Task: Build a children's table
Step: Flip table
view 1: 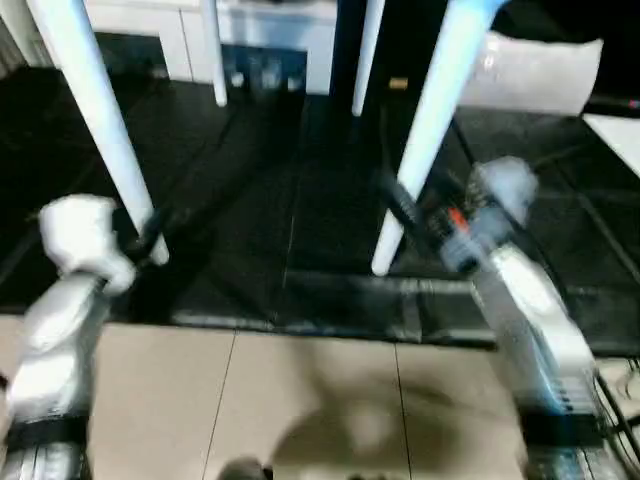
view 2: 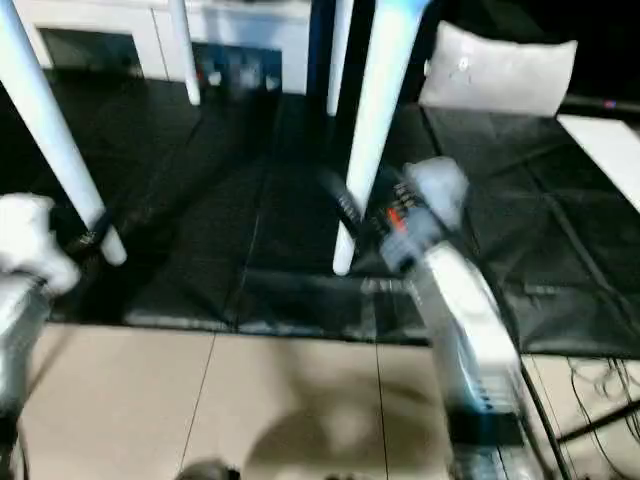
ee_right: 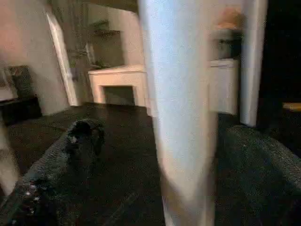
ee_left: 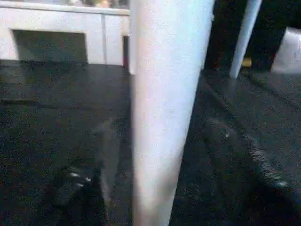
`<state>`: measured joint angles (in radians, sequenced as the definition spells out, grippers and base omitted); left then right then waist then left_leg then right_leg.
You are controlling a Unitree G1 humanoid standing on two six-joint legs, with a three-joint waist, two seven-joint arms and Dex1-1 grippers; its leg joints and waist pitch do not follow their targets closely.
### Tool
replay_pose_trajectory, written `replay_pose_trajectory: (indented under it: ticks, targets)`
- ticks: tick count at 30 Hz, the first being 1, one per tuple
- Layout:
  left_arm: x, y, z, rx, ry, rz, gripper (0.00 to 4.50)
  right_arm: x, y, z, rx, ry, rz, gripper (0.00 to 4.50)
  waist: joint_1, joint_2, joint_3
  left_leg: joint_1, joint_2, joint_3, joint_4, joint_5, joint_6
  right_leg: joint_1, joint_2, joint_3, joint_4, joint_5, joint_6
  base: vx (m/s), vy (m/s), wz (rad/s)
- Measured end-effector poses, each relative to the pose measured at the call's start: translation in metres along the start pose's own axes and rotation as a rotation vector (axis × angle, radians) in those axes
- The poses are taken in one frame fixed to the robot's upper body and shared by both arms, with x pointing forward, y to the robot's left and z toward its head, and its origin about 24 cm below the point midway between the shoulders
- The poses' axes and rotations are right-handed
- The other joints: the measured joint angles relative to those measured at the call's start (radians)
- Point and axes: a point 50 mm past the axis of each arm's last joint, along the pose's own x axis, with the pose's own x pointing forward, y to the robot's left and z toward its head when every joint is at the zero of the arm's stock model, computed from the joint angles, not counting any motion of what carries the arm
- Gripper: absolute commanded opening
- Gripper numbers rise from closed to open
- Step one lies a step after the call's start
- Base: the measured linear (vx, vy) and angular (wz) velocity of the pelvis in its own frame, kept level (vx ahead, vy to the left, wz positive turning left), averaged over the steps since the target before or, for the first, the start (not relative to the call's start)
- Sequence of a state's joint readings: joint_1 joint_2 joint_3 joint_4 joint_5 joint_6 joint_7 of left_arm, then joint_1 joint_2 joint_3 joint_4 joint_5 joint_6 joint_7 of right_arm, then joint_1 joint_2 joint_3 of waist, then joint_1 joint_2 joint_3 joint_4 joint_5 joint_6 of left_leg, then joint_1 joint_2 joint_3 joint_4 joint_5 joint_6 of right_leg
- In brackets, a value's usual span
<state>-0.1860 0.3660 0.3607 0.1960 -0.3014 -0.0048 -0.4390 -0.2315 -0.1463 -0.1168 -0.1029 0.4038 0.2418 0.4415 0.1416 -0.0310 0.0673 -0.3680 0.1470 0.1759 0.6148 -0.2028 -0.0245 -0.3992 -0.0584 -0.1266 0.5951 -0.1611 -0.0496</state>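
1. Right gripper (view 1: 400, 212), in the middle right of the frame, has its black fingers spread wide on both sides of a white leg (view 1: 425, 130), not squeezing it.
2. Left gripper (view 1: 150, 235), at middle left, sits at another leg (view 1: 95, 110); I cannot tell how open it is.
3. Both legs stand on the black table (view 1: 280, 200), leaning a little, feet down.

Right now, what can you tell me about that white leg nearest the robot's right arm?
The near right leg is a long, smooth white tube, plastic by the look of it, narrowing toward its lower end. It slants, that end resting on the black-covered work table near its front edge. The right gripper is open with its black fingers on either side of the leg low down. Its top runs out of view.
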Motion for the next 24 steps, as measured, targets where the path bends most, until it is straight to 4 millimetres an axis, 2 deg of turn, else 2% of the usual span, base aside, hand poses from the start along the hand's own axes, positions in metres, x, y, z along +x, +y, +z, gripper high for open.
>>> replay_pose_trajectory:
  ticks: [4, 6, 8, 9, 10, 11, 12, 13, 14, 15, 16, 17, 19, 22, 24]
  targets:
    - [-0.022, -0.013, 0.008, -0.009, -0.042, -0.019, 3.56, -0.020, 0.000, 0.005, -0.022, -0.006, -0.056, 4.50, -0.007, 0.004, 0.002, 0.005, 0.000, 0.000, 0.000, 0.000, 0.000, 0.004, 0.000, 0.000, -0.002, -0.001, 0.001, 0.000, 0.000, 0.00]
    - [-0.030, -0.021, 0.009, -0.018, -0.039, -0.038, 3.71, -0.027, 0.002, 0.005, -0.041, 0.010, -0.069, 4.50, -0.013, 0.007, 0.005, 0.013, 0.000, -0.001, -0.001, 0.000, 0.000, 0.013, 0.001, -0.002, -0.007, -0.002, 0.003, 0.000, 0.000, 0.00]
    - [-0.047, -0.043, 0.010, -0.043, 0.002, -0.090, 3.71, -0.043, 0.008, 0.002, -0.048, 0.051, -0.092, 4.50, -0.029, 0.012, 0.007, 0.027, 0.001, -0.005, -0.008, 0.000, 0.000, 0.031, 0.001, -0.013, -0.025, -0.004, 0.007, 0.000, 0.000, 0.00]
    - [-0.050, -0.053, 0.009, -0.063, 0.021, -0.124, 3.71, -0.047, 0.009, -0.001, -0.042, 0.075, -0.109, 4.50, -0.034, 0.018, 0.011, 0.032, 0.005, -0.008, -0.009, 0.000, 0.000, 0.038, 0.001, -0.024, -0.037, -0.005, 0.008, 0.000, 0.000, 0.00]
    - [-0.053, -0.065, 0.008, -0.081, 0.040, -0.166, 3.71, -0.050, 0.012, -0.005, -0.029, 0.102, -0.114, 4.50, -0.044, 0.026, 0.016, 0.038, 0.012, -0.010, -0.009, 0.000, 0.000, 0.054, 0.001, -0.040, -0.053, -0.005, 0.008, 0.000, 0.000, 0.00]
    - [-0.052, -0.070, 0.008, -0.086, 0.045, -0.184, 3.71, -0.051, 0.015, -0.007, -0.017, 0.117, -0.114, 4.50, -0.047, 0.035, 0.018, 0.031, 0.017, -0.009, -0.013, -0.001, 0.000, 0.065, 0.001, -0.044, -0.041, -0.013, 0.012, 0.000, 0.000, 0.00]
    - [-0.050, -0.073, 0.011, -0.083, 0.041, -0.199, 3.71, -0.054, 0.019, -0.009, -0.009, 0.137, -0.113, 4.50, -0.042, 0.034, 0.024, 0.028, 0.018, -0.005, -0.013, 0.000, 0.000, 0.053, 0.001, -0.026, 0.015, -0.063, 0.018, -0.082, 0.008, 0.02]
    - [-0.045, -0.080, 0.014, -0.086, 0.034, -0.222, 3.71, -0.061, 0.022, -0.013, 0.004, 0.170, -0.124, 4.50, -0.030, 0.013, 0.017, 0.028, 0.018, 0.022, -0.010, 0.000, -0.001, 0.053, -0.003, 0.026, 0.095, -0.106, 0.015, -0.038, -0.051, 0.13]
    - [-0.044, -0.081, 0.013, -0.093, 0.033, -0.213, 3.71, -0.061, 0.024, -0.017, 0.015, 0.193, -0.123, 4.50, -0.025, -0.012, 0.007, 0.030, 0.008, 0.033, -0.007, 0.001, -0.003, 0.050, -0.016, 0.063, 0.104, -0.139, 0.048, -0.038, -0.051, 0.13]
    - [-0.045, -0.083, 0.008, -0.109, 0.054, -0.200, 3.71, -0.060, 0.025, -0.019, 0.022, 0.208, -0.126, 4.50, -0.016, -0.007, 0.006, 0.027, 0.000, 0.014, 0.003, -0.009, -0.018, 0.047, -0.020, 0.059, 0.103, -0.142, 0.043, 0.062, -0.086, 0.01]
    - [-0.047, -0.083, 0.000, -0.119, 0.096, -0.191, 3.71, -0.061, 0.027, -0.022, 0.026, 0.219, -0.132, 4.50, -0.003, 0.013, 0.006, 0.018, -0.010, -0.025, 0.021, -0.016, -0.021, 0.049, -0.017, 0.052, 0.102, -0.142, 0.043, 0.067, -0.044, -0.22]
    - [-0.048, -0.083, -0.003, -0.118, 0.118, -0.186, 3.71, -0.062, 0.027, -0.025, 0.023, 0.229, -0.139, 4.50, 0.001, 0.030, 0.003, 0.012, -0.011, -0.037, 0.018, -0.008, -0.023, 0.052, -0.016, 0.044, 0.101, -0.141, 0.042, 0.067, -0.044, -0.22]
    - [-0.047, -0.080, -0.003, -0.101, 0.127, -0.169, 3.71, -0.062, 0.027, -0.033, 0.014, 0.262, -0.166, 4.50, -0.004, 0.038, -0.003, 0.012, -0.009, -0.037, 0.007, -0.006, -0.023, 0.051, -0.011, 0.041, 0.090, -0.133, 0.040, 0.000, 0.000, 0.00]
    - [-0.050, -0.080, -0.007, -0.073, 0.174, -0.176, 3.71, -0.060, 0.030, -0.032, -0.015, 0.252, -0.162, 4.50, -0.010, 0.034, -0.004, 0.006, 0.000, -0.036, 0.001, -0.006, -0.023, 0.052, 0.002, 0.045, 0.067, -0.114, 0.034, 0.000, 0.000, 0.00]
    - [-0.053, -0.084, -0.006, -0.078, 0.177, -0.195, 3.71, -0.061, 0.032, -0.031, -0.016, 0.245, -0.146, 4.50, -0.017, 0.033, -0.005, 0.001, 0.000, -0.035, 0.000, -0.006, -0.023, 0.051, 0.002, 0.045, 0.063, -0.111, 0.030, 0.000, 0.000, 0.00]
